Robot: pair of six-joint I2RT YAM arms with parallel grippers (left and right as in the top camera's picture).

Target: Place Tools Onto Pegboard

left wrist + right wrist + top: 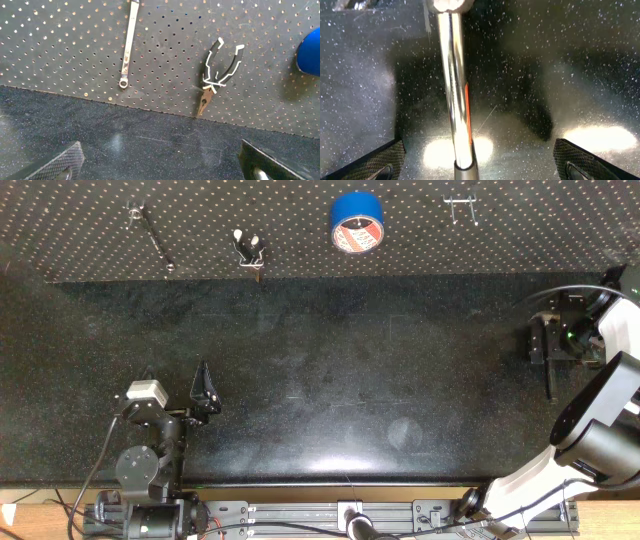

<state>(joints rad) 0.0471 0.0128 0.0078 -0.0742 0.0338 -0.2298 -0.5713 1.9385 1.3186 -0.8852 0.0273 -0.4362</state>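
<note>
The right gripper (480, 161), fingers apart, straddled the chrome tool (453, 75) at frame right, its handle running lengthwise between them.

One pegboard (500, 250) across the top of the frame carries one wrench (153, 240) at upper left, one pair of pliers (248, 250), one blue tape roll (356, 223) and one wire hook (460, 208), and one chrome-shafted tool (454, 90) lies mid-frame in the right wrist view.

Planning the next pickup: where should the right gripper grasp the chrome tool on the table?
Take the chrome tool mid-shaft, from straight above, one finger of the right gripper each side. It lies flat on the table, its narrow straight shaft running between the open fingers.
</note>
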